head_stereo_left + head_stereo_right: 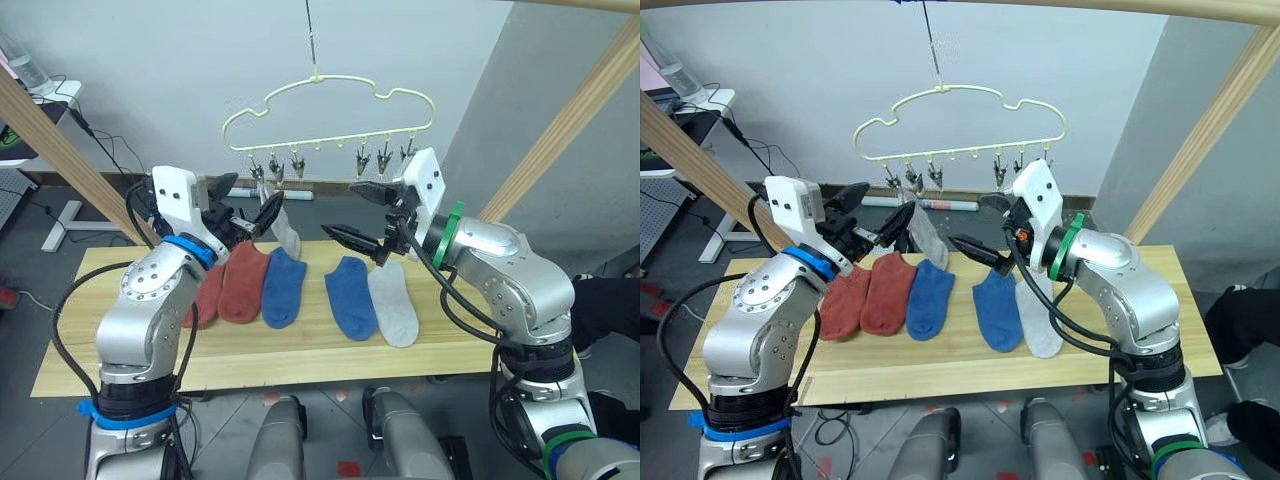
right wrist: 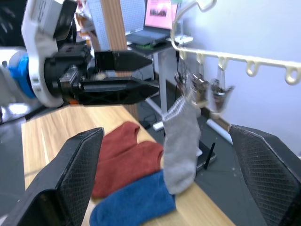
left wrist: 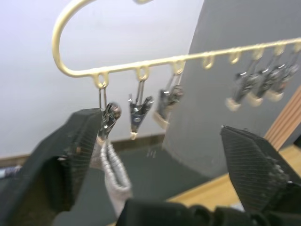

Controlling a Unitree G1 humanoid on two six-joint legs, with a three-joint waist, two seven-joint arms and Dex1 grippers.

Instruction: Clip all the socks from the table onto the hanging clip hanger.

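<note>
Right wrist view: clipped grey sock (image 2: 181,141) beside open left hand (image 2: 153,74).

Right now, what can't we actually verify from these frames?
- Clip's bite on the hanging grey sock: blurred in the right wrist view, half hidden behind the left hand's finger in the left wrist view.
- Leftmost rust-red sock: partly covered by the left arm in the eye views.
- Right-side clips on the clip hanger: blurred in the left wrist view.
</note>
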